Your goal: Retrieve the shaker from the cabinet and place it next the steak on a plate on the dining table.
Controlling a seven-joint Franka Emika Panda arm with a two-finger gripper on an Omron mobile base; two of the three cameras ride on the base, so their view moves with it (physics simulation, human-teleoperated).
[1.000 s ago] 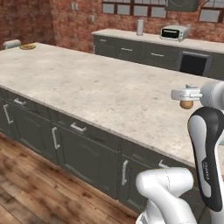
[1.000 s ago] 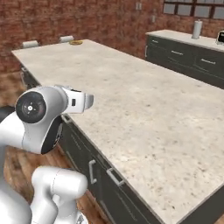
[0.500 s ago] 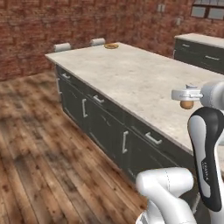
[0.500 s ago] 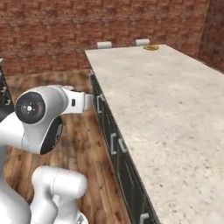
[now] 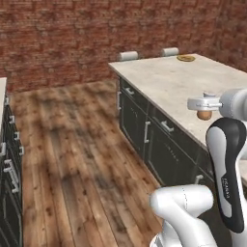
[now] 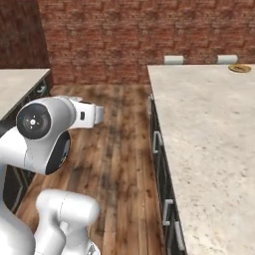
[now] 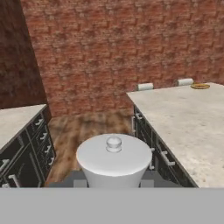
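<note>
**shaker rides toward far plate**

the two-finger gripper (image 5: 205, 110) is clamped on the tiny tan-brown shaker with pale top (image 5: 204, 115), held over the wooden floor beside the long beige speckled stone dining table (image 5: 173, 82). the yellow-rimmed plate (image 5: 185, 58) sits at the far end, w/ steak too small to make out. risk: base sway could loosen the small shaker.

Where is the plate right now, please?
The plate sits at the far end of the dining table, near the two chair backs; it also appears top right in the right base view.
</note>
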